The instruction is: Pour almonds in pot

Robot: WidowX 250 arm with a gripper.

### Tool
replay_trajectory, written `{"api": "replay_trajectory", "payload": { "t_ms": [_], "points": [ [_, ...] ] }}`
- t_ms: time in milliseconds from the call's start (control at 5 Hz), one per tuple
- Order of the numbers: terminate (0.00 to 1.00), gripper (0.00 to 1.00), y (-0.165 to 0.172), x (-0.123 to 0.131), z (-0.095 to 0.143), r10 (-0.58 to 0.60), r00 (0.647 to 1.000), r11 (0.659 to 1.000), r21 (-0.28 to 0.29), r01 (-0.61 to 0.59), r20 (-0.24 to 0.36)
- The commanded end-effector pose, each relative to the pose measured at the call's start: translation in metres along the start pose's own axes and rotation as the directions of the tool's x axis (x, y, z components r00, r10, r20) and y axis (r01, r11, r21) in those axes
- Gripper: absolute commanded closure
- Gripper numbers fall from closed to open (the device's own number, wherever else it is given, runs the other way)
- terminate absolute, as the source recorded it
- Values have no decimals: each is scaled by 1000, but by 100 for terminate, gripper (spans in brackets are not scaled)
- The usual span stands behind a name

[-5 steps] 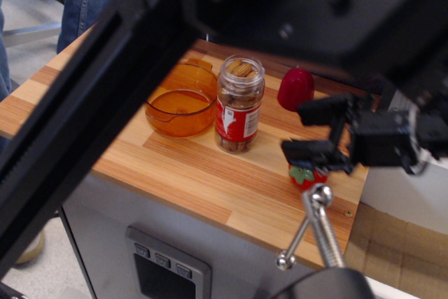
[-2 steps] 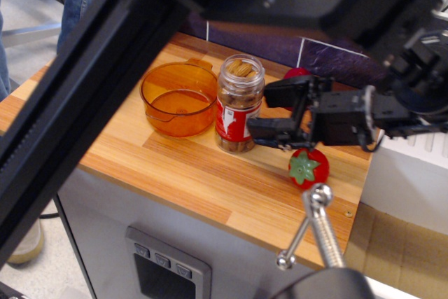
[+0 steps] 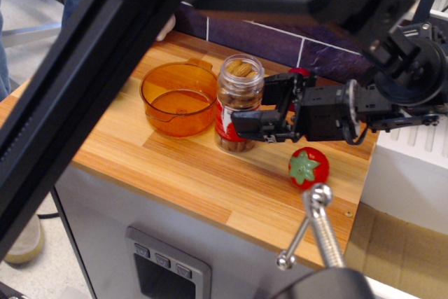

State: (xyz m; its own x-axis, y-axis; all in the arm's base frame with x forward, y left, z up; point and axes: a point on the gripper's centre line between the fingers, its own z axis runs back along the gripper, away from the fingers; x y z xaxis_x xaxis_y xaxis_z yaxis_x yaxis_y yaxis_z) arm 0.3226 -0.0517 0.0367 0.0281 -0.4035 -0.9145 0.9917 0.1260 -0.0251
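Note:
The almonds fill a clear open-topped jar with a red-and-white label, standing upright on the wooden counter. The orange translucent pot stands just left of the jar, almost touching it, and holds nothing I can see. My gripper reaches in from the right at the jar's mid-height, open. Its near finger crosses in front of the label. Its far finger sits by the jar's right side. I cannot tell whether either finger touches the jar.
A red strawberry toy lies on the counter right of the jar, below my arm. A red fruit toy peeks out behind the gripper. A metal clamp handle sticks up at the front. A dark beam blocks the left foreground.
My gripper has moved left and farther back, from over the strawberry toy to the jar. It now straddles the jar's right side. Jar and pot have stayed put.

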Motion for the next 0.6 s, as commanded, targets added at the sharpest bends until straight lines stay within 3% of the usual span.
{"api": "replay_trajectory", "payload": {
  "t_ms": [0,200,400],
  "points": [
    [0,0,6,-24,-8,54,999,998,34,-54,7],
    [0,0,14,-30,-12,65,998,996,53,-65,2],
    [0,100,15,-30,-12,80,997,993,86,-79,-7]
  ]
}}
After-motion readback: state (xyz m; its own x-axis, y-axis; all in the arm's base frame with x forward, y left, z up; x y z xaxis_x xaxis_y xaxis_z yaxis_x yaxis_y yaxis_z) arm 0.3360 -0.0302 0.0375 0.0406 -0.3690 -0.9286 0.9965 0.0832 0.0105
